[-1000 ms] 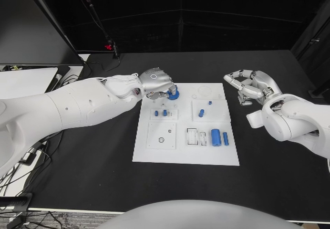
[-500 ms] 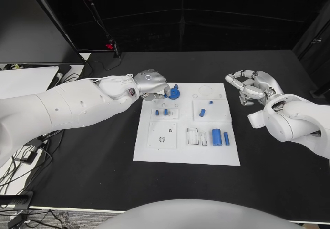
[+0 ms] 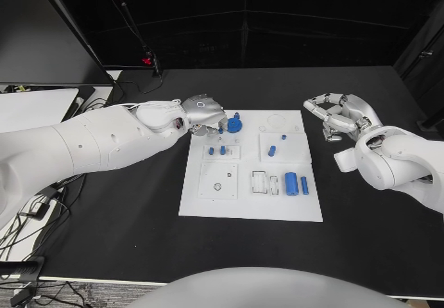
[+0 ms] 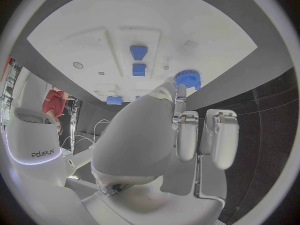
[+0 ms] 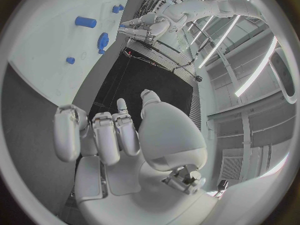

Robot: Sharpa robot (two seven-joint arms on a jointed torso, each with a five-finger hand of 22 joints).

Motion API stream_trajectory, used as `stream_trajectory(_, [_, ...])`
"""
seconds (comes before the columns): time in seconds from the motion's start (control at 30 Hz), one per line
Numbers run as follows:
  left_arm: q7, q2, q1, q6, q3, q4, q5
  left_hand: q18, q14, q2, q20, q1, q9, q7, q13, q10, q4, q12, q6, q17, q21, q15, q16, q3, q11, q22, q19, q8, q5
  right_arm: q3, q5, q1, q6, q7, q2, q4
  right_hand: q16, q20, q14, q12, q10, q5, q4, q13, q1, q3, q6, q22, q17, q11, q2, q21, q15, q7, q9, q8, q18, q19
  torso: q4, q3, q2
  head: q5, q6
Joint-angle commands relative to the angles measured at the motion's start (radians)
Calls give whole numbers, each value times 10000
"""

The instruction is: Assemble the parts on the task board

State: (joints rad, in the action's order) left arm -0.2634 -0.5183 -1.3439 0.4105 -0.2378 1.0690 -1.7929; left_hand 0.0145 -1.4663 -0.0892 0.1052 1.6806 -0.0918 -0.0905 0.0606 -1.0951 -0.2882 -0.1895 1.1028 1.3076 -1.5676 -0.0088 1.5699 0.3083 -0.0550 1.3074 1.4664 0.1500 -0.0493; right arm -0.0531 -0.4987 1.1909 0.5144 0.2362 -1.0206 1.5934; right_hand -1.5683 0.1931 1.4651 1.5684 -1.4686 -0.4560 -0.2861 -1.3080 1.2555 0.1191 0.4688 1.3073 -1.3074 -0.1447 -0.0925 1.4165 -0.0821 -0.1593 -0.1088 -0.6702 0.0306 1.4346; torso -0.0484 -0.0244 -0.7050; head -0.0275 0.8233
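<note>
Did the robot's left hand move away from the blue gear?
Yes. The left hand has slid toward the board's left edge, off the blue gear it covered a second ago; the gear stayed put.

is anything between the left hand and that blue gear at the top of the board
Nothing visible stands between them. In the head view the left hand is right beside the blue gear at the far left corner of the white board, and the left wrist view shows a fingertip reaching right up to the gear's edge.
</note>
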Motion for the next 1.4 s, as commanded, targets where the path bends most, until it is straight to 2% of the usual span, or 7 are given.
stream_trajectory(0.03, [99,33,4,-421,5,-54,-27,-145,-1045,13,-20,-45,-12,-122,-11,24,-13,43,38,2632,-31,57,9,63,-23,2634,1044,-18,-33,5,12,10,-58,46,5,19,-25,33,1057,24,-1022,-45,-3,-2628,74,46,-85,1979,-2634,-76,-44,-65,-65,-683,15,-45,186,-46,2,-1,1,-2,7])
stream_trajectory(0.17, [80,60,23,-488,5,-92,-27,-145,-1045,13,-20,-45,-12,-122,-10,25,-13,45,38,2632,-31,57,9,64,-23,2634,1044,-19,-34,5,12,10,-61,45,1,14,-25,33,1057,24,-1022,-46,-7,-2628,74,47,-86,1978,-2634,-76,-48,-66,-65,-683,16,-46,186,-47,-12,-2,2,12,27])
stream_trajectory(1.17, [-126,315,109,-991,5,-423,-27,-127,-1045,-10,-13,-76,-2,-139,-8,41,-16,120,11,2632,26,74,9,91,-43,2611,993,-56,-31,5,12,6,-93,7,13,7,-25,33,1057,24,-1022,-47,-11,-2628,74,47,-86,1978,-2634,-76,-51,-67,-66,-683,17,-47,187,-48,-1,-1,1,-4,144])
stream_trajectory(1.4, [-100,380,133,-1118,5,-448,-26,-127,-1045,-10,-13,-79,-2,-141,-7,39,-16,126,11,2632,29,75,9,94,-45,2609,990,-58,-30,5,12,4,-98,13,17,0,-25,34,1057,24,-1022,-50,-27,-2628,76,53,-91,1978,-2634,-77,-67,-67,-67,-684,24,-53,187,-48,-17,-7,2,37,163])
